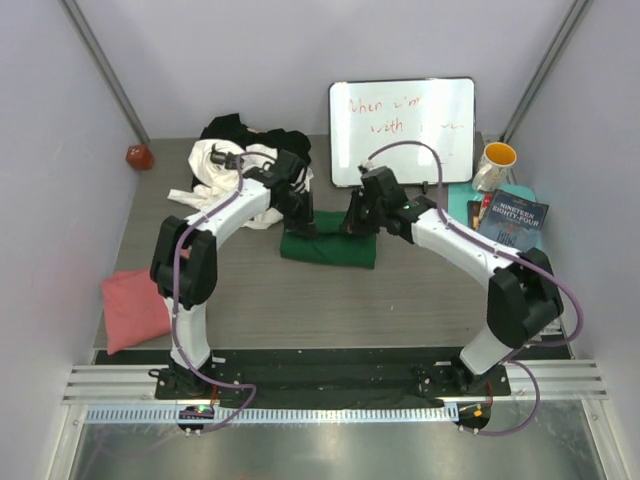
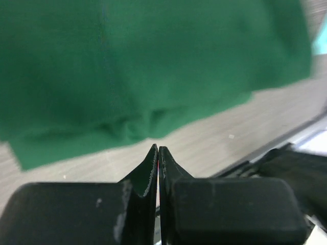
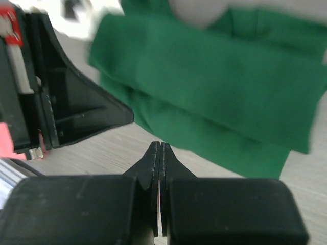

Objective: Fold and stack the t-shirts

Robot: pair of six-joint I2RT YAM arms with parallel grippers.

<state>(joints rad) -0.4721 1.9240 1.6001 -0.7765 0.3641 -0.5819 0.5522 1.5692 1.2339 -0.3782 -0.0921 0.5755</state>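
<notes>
The dark green t-shirt (image 1: 330, 249) lies folded in a rectangle at the table's middle. My left gripper (image 1: 303, 226) and my right gripper (image 1: 357, 222) are close together above its middle. In the left wrist view the gripper (image 2: 158, 150) is shut and empty, above the green cloth (image 2: 153, 66). In the right wrist view the gripper (image 3: 160, 148) is shut and empty, above the folded cloth (image 3: 214, 87). The white and black t-shirts (image 1: 250, 150) lie crumpled in a pile at the back left. The salmon pink t-shirt (image 1: 135, 305) lies folded at the near left.
A whiteboard (image 1: 402, 130) leans against the back wall. A yellow-lined mug (image 1: 497, 160), a book (image 1: 513, 222) and a teal mat (image 1: 462, 200) are at the back right. A small red ball (image 1: 138, 156) sits at the far left corner.
</notes>
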